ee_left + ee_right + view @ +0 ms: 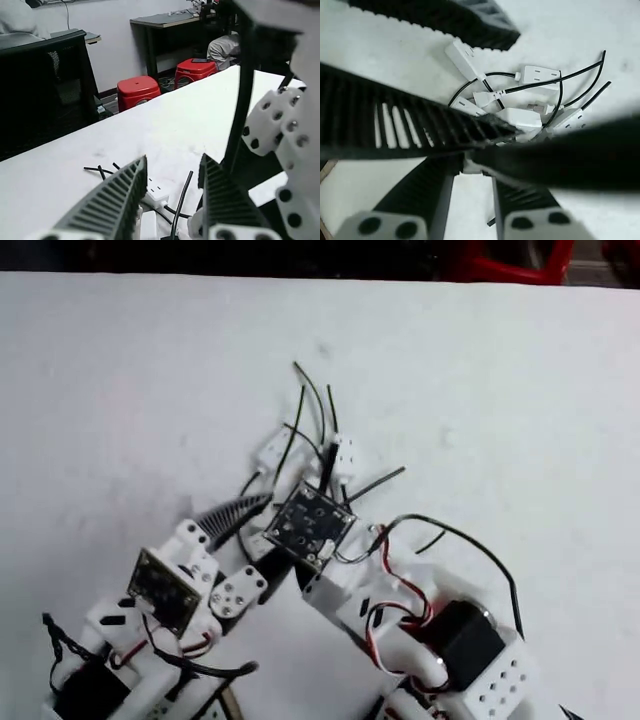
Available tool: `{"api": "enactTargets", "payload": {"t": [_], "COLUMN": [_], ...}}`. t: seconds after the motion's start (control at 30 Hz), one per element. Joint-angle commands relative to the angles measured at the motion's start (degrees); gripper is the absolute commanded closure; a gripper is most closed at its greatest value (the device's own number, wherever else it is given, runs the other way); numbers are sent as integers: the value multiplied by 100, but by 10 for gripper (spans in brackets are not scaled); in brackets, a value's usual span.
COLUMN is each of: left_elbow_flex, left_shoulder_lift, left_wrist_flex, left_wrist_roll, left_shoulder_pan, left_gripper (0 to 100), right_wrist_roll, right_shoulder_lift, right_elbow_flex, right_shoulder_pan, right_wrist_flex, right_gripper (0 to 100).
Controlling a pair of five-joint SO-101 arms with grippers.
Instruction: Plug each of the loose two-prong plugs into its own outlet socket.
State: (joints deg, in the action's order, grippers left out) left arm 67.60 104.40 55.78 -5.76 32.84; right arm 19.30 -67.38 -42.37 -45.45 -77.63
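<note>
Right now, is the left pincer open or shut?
Open: the left pincer shows a clear gap between its two ribbed fingers.

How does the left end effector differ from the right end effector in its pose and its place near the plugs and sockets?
Pose: the left end effector lies nearly level with the table; the right end effector points steeply down at it. Place: the left end effector is beside the pile of plugs and sockets; the right end effector hangs over the pile. Both aim at that pile.
</note>
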Motion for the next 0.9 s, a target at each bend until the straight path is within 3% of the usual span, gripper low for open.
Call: {"api": "enactTargets", "payload": {"t": [0.0,0.1,0.27,0.47,0.87], "left_elbow_flex": [-325,-325,-290,-413,-1908], "left_shoulder_lift": [-13,-13,-22,-286,-2976], "left_wrist_flex": [176,185,466,791,1785], "left_wrist_roll": [-53,-44,-79,-229,-334], "left_shoulder_pan": [-66,-664,-1499,-1604,-1613], "left_gripper": [819,819,819,819,819], "right_wrist_roll": [44,53,62,290,308], "right_shoulder_lift": [-84,-84,-22,-22,1613], "right_elbow_flex": [62,70,53,35,35], "right_shoulder_pan": [-22,154,1147,2132,3407], "right_wrist_flex": [-22,-22,4,-4,426], "right_gripper": [981,981,981,981,981]}}
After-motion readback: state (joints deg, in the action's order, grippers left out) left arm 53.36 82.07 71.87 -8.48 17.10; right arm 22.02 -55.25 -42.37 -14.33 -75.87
